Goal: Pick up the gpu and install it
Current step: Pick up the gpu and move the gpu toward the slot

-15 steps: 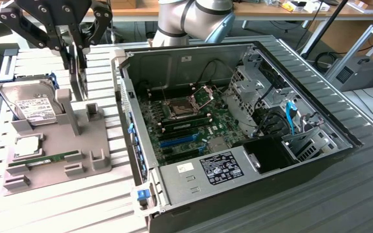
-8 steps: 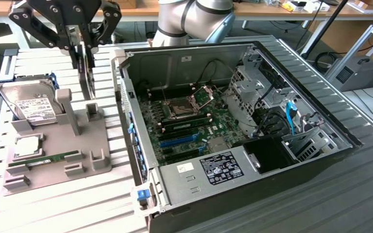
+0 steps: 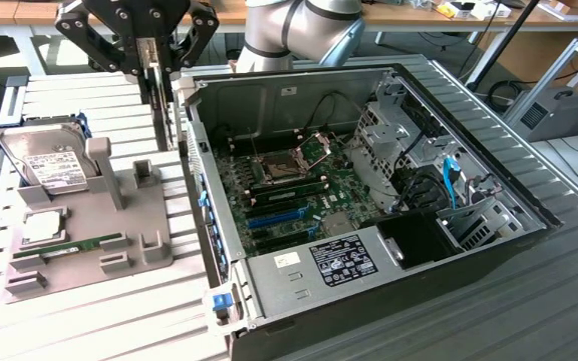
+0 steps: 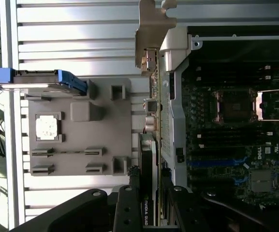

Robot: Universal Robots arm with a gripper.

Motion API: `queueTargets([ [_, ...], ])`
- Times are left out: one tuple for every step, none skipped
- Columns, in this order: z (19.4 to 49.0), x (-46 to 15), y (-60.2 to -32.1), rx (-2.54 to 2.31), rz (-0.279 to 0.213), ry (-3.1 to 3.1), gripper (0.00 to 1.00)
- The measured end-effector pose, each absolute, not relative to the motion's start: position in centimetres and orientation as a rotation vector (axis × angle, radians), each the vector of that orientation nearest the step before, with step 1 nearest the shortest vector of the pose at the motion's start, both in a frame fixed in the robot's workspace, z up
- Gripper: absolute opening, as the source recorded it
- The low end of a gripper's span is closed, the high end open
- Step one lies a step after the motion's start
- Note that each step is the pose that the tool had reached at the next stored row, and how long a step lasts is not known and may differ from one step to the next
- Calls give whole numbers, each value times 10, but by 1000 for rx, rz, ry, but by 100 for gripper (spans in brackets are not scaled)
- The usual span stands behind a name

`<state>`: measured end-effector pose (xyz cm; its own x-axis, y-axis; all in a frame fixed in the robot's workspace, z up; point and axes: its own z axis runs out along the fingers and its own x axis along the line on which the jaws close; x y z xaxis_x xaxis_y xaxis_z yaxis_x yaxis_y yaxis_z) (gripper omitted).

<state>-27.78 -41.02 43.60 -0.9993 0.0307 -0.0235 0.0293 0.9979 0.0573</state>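
Observation:
The gpu (image 3: 160,113) is a thin dark card hanging on edge above the gap between the grey holder (image 3: 118,233) and the open computer case (image 3: 269,98). My gripper (image 3: 154,71) is shut on its upper end, at the exterior view's upper left. In the wrist view the gpu (image 4: 151,121) appears edge-on, with its silver bracket (image 4: 151,34) at the far end, and it runs along the case's side wall (image 4: 175,96). The black fingers (image 4: 128,203) clamp the card from both sides. The motherboard (image 3: 304,199) with its blue slots (image 3: 274,218) lies inside the case.
The grey holder carries a hard drive (image 3: 53,162) in a blue caddy, a CPU (image 3: 43,226) and a green RAM stick (image 3: 73,247). The drive cage and cables (image 3: 439,188) fill the case's right side in the exterior view. Everything rests on a slatted metal table (image 3: 88,316).

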Motion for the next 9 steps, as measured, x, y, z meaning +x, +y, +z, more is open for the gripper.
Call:
queueTargets([
  [436,-275,-410,47,89,3116,27],
  [436,-271,-410,47,89,3116,27],
  [436,-268,-410,47,89,3116,27],
  [436,-263,-410,47,89,3116,27],
  [436,-260,-410,47,89,3116,27],
  [436,-255,-410,47,89,3116,27],
  [436,-252,-410,47,89,3116,27],
  [436,-248,-410,47,89,3116,27],
  [436,-244,-410,47,89,3116,27],
])
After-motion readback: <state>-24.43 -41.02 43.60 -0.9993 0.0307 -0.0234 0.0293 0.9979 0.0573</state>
